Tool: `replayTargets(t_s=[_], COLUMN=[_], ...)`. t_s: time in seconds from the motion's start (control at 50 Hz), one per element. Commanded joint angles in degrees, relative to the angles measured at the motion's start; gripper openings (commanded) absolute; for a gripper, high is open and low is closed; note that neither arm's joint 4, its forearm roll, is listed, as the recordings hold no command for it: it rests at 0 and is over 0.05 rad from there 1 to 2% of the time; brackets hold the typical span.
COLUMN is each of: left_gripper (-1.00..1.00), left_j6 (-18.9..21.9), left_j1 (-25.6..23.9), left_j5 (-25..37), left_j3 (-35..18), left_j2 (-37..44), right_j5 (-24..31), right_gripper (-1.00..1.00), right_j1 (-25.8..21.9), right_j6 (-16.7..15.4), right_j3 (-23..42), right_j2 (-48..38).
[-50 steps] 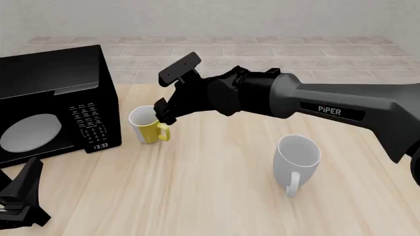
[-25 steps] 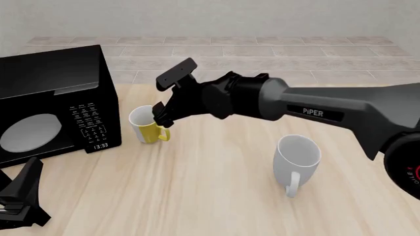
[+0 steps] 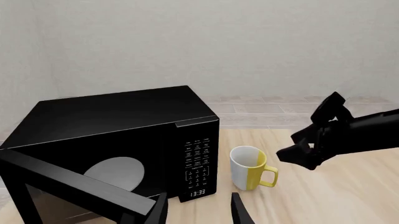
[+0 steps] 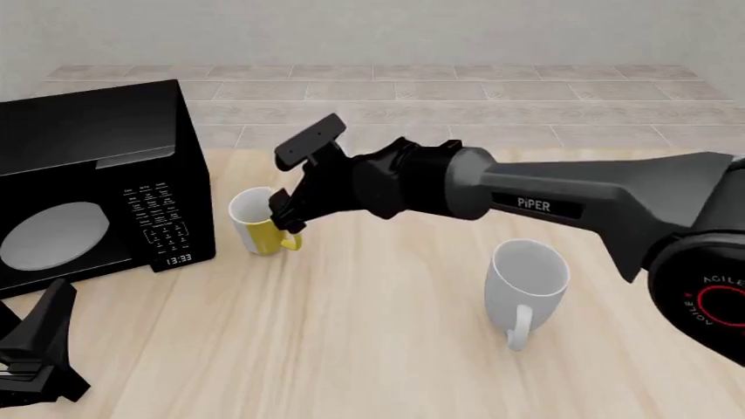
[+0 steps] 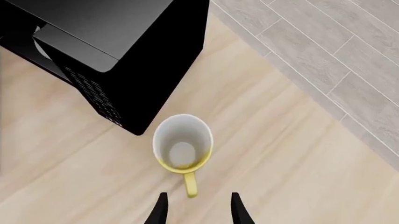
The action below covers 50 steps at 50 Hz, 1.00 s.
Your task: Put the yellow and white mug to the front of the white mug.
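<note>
While the right gripper [image 4: 283,212] hangs over the table's left-centre, its fingers stand parted and hold nothing. The right wrist view shows both fingertips [image 5: 161,208] flanking the line of the yellow handle, a gap of bare wood showing between tips and handle end. No contact yet.

The yellow and white mug [image 4: 261,222] stands upright on the table [image 4: 385,349], just right of the black microwave [image 4: 93,179] and near its keypad corner; close, seemingly not touching. Handle points right and toward the near edge. In the right wrist view the mug [image 5: 182,148] lies straight ahead of the fingers, mouth open to the camera, handle stem running along the same line as the approach. That alignment is what the grasp turns on: the jaws straddle the handle's axis, so a short advance should bring them around it.

The white mug [image 4: 526,285] stands well to the right and nearer, handle toward the near edge. The spot in front of it looks open.

The left gripper [image 3: 198,212] sits low at the near left, fingers apart, idle, farther from the yellow mug than the right. The right arm is plainly the working one.

Likely risk: nudging the mug against the microwave on closing.
</note>
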<state>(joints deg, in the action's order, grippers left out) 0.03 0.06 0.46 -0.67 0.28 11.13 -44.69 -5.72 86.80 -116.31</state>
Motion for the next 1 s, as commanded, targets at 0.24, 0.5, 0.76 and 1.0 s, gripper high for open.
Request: replayTargets(t_s=[0.24,0.5,0.76,1.0], left_gripper=[1.0,1.0,1.0,1.0], left_j6=[0.1,0.1,0.1,0.1], left_j1=[0.0,0.0,0.0,0.0], left_j5=[0.0,0.0,0.0,0.0], left_j3=[0.0,0.0,0.0,0.0], left_j2=[-0.1,-0.1,-0.1,-0.1], right_j5=[-0.4,0.0,-0.3,0.4], right_gripper=[1.0,1.0,1.0,1.0], right_j1=[0.0,0.1,-0.1,0.1], right_j6=[0.8,0.9,1.5,1.8], right_j3=[2.0,3.6,4.3,5.2], right_j2=[-3.5,-5.1,-6.5,-7.6])
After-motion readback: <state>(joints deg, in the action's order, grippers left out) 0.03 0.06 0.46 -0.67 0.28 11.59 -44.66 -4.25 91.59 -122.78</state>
